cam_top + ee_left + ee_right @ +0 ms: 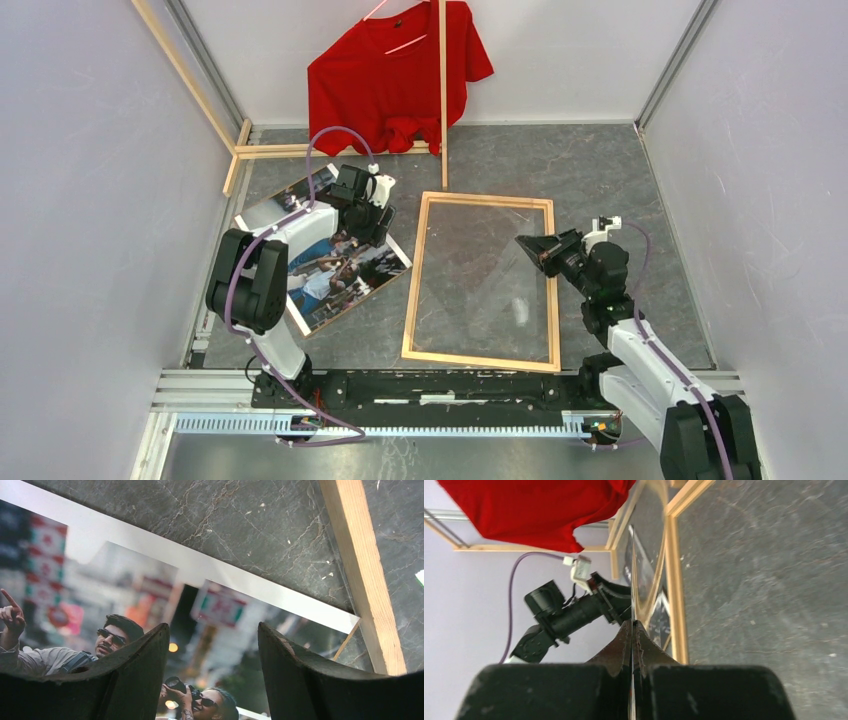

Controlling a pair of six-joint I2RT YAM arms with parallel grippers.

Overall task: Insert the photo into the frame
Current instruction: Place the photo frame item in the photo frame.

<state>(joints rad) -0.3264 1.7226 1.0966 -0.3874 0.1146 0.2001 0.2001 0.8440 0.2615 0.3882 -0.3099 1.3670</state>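
Photo under left gripper (jaws apart)

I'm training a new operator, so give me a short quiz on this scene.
1. True or false: the photo already lies inside the frame.
2. The left end effector above the photo is: A open, B shut.
3. What thin thing does the right end effector pinch?
Key: 1 false, it lies beside the frame; 2 A; 3 the clear pane.
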